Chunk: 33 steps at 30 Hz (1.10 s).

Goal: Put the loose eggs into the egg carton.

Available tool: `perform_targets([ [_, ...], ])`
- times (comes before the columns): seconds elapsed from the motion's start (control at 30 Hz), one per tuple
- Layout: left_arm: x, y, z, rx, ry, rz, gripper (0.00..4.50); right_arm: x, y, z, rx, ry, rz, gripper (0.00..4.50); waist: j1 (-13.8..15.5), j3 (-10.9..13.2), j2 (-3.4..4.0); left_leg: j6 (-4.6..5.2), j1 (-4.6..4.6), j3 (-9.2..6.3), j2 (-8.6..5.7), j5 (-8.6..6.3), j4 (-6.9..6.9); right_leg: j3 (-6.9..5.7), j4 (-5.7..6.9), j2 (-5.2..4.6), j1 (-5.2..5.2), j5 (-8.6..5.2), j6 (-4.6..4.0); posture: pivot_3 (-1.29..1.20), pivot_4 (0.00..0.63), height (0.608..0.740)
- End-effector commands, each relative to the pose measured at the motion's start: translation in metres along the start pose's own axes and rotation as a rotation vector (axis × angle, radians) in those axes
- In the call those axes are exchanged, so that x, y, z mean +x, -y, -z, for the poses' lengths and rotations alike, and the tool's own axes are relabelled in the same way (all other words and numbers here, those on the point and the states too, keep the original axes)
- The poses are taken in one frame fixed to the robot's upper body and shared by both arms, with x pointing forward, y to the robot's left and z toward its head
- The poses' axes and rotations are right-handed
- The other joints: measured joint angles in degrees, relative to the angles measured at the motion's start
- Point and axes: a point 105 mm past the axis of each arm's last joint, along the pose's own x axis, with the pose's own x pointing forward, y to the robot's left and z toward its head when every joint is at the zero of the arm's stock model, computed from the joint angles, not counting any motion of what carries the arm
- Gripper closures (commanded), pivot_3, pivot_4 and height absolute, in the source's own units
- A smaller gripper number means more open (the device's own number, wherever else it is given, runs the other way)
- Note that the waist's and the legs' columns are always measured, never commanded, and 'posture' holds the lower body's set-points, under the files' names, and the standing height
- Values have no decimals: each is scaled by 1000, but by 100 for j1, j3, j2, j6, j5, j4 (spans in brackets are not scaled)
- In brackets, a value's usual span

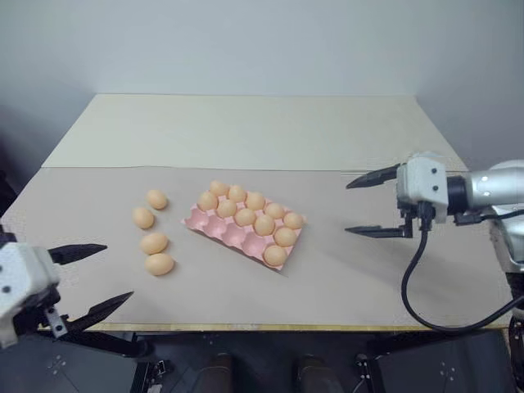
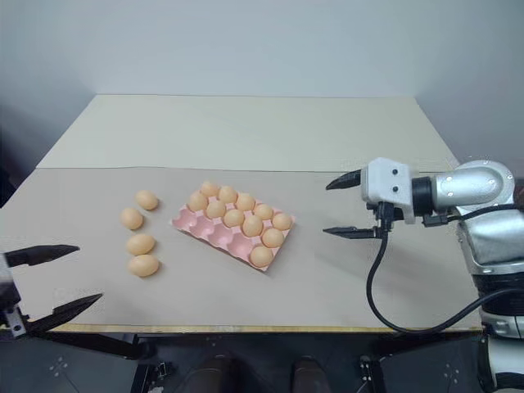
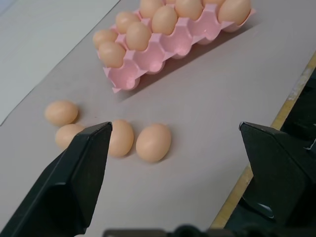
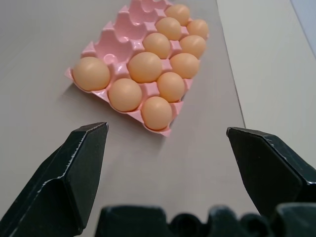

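A: What do the eggs look like?

B: Four loose eggs, small, smooth, oval, light orange-tan. They lie in a loose group on the worktop, two farther back and two nearer the front edge, the near pair almost touching. They match the eggs already sitting in the egg carton.

A: And the carton itself?

B: A flat pink moulded tray with no lid, set at an angle to the worktop's edge. Its two rows away from the robot are full, and one more egg sits in the near row at the right-hand end. The other near-row cups are empty.

A: The surface and the room?

B: A pale grey-brown sheet covers the near part of the worktop; behind it the top is a lighter cream. A plain light wall stands at the back. The front edge shows a yellowish strip.

A: Where are the eggs relative to the hands?

B: The loose eggs lie just left of the carton. The left hand hovers at the near left corner, its two black fingers spread wide and holding nothing, with the nearest eggs a little ahead of it and to its right. The right hand is over the right side of the worktop, also spread and empty, well apart from the loose eggs, with the carton between.
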Motion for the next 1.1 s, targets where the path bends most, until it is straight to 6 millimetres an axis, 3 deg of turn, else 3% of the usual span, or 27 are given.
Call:
perform_targets([
  [0.03,13,-5,14,-45,-10,-101,17,-2,-3,-15,-13,39,30,0,-1,0,0,0,0,0,1,0,0,1,0,-1,0,0,1,0,150,740],
  [0.27,36,14,29,-217,39,-139,17,6,-24,-25,36,66,-33,0,-5,-1,-4,2,-2,-2,10,-1,-1,4,0,-3,-2,4,5,0,150,740],
  [0.43,51,13,43,-281,30,-245,17,12,-35,-30,48,80,-56,0,8,-2,-6,2,-1,-4,7,-1,0,3,0,-4,1,5,5,0,150,740],
  [0.77,72,19,64,-375,17,-355,17,12,-33,-27,48,62,-32,0,16,-8,-16,2,-1,-5,2,-1,0,3,0,-2,1,7,8,0,150,740],
  [1.1,92,12,69,-395,42,-395,17,11,-31,-29,41,65,-15,0,22,-10,-19,2,-2,-6,0,-1,1,1,-1,-4,1,8,9,0,150,740],
])
